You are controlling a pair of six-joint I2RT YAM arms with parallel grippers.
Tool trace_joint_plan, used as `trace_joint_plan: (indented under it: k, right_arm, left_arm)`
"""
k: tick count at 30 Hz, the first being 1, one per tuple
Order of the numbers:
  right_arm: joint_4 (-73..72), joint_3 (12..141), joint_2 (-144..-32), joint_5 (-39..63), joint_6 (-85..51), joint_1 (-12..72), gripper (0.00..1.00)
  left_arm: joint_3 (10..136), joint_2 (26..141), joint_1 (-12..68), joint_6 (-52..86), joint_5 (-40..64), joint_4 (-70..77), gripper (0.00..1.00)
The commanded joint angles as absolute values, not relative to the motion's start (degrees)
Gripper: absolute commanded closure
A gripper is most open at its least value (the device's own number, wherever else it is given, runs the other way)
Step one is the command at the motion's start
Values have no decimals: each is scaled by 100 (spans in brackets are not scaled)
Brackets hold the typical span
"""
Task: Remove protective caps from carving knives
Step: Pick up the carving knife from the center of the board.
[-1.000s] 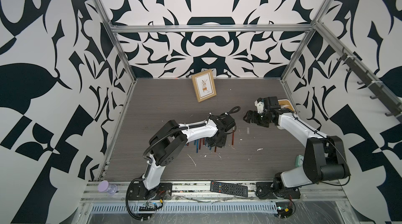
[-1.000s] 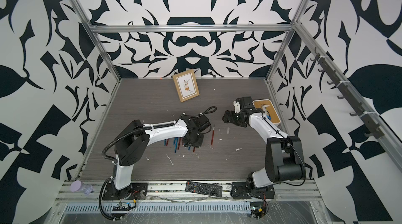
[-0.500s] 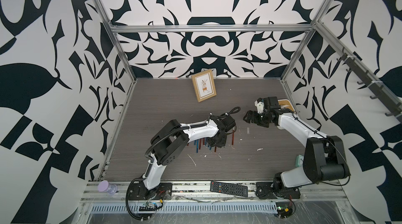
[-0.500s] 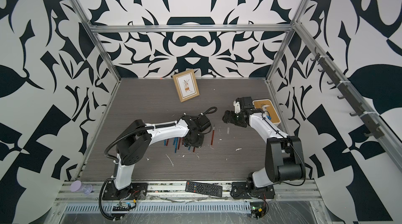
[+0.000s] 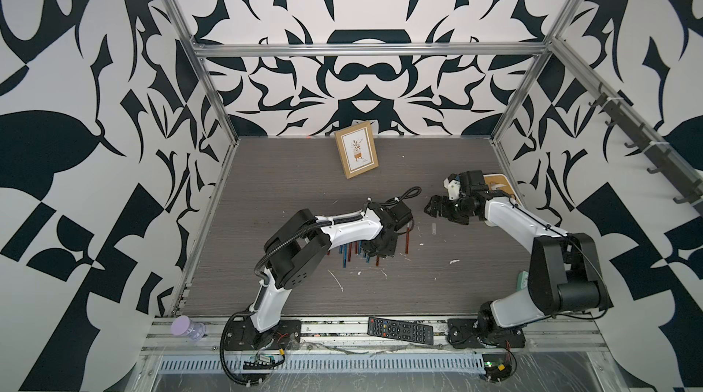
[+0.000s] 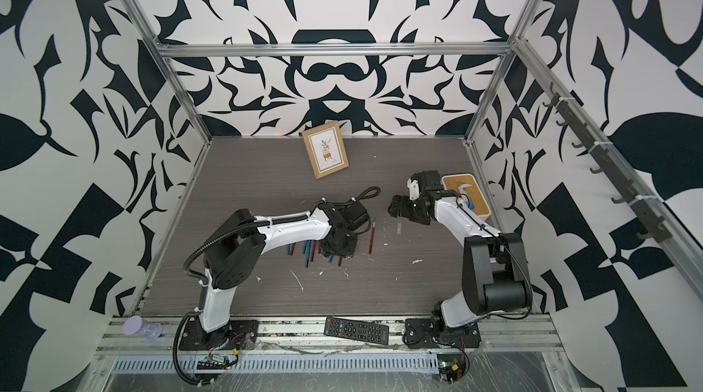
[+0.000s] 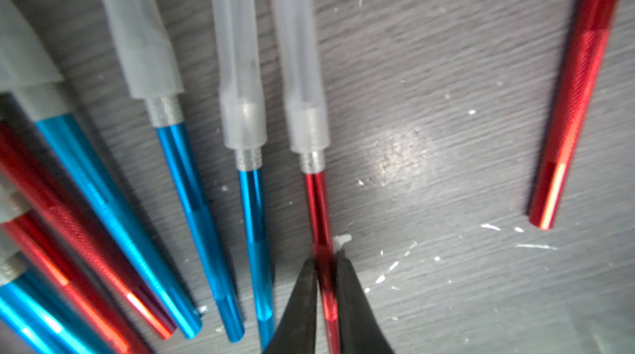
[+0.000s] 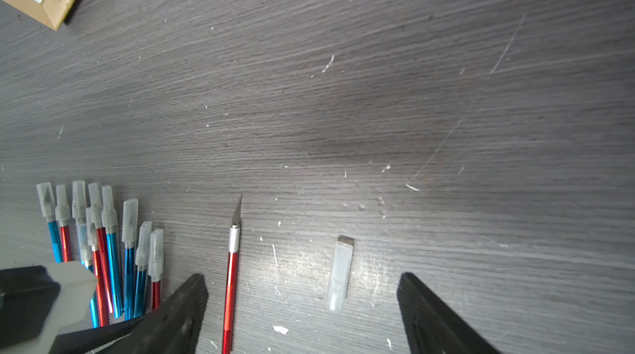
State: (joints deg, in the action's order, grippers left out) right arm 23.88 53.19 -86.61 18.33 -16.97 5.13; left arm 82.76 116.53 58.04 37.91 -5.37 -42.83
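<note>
**Table** (image 5: 285, 180): grey wood-grain, flecked white. Both arms reach in over its middle.

**Left gripper** (image 7: 324, 266): low over the fan of carving knives (image 8: 103, 232). These lie side by side near the table's centre, blue and red handles, and every one in the fan wears its whitish sleeve. The jaws are narrow and pinch the handle of the capped red knife (image 7: 318, 204), with a finger touching it on each side. That knife sits at the edge of the fan. Cannot tell whether it is off the surface.

**Right gripper** (image 8: 301, 276): well apart from the left one, hovering above the table, jaws wide, holding nothing.

**Bare red knife** (image 8: 232, 276): lies alone near the fan, on the side of the pinched knife, blade exposed.

**Loose cap** (image 8: 341, 271): on the table near the bare knife, not touching it. So one knife is done and the fan is left to do.

**Step in hand (my reading):** securing the next knife by its handle.

**Next move (my reading):**
- The left arm lifts the knife clear of its neighbours and turns the capped end toward the right arm.
- The right jaws take the cap (image 7: 302, 70) alone, clear of the silver collar.
- They draw it straight along the knife's axis while the left grip stays firm.
- The sleeve looks small and slick, so a skewed pull may slip.

**Writing:** nothing readable.
- Picture frame (image 5: 357, 154): plant print with a line beneath it, too small to read.
- Remote control (image 5: 400, 330): key legends illegible.
- No brand shows on the knives or sleeves.
</note>
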Motion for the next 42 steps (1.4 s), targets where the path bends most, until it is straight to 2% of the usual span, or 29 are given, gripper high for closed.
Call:
trace_joint_plan:
  k: [1,21,34,42]
  right_arm:
    - [2322,5477,-8574,1903,-1772,540,10]
    - [2291,5399,-8525,1895,-1789,537,10]
    - [2265,5410,-8468,1832,-1824,537,10]
    - [2135,5359,-8428,1993,-1833,537,12]
  left_arm:
    - [8474,11804,5801,3690,-622,-4414,87]
    - [8818,11725,5766,3507,-581,-4400,96]
    - [8287,11320,5424,3629,369,-3374,98]
    - [8156,11101,5396,3453,474,-3017,99]
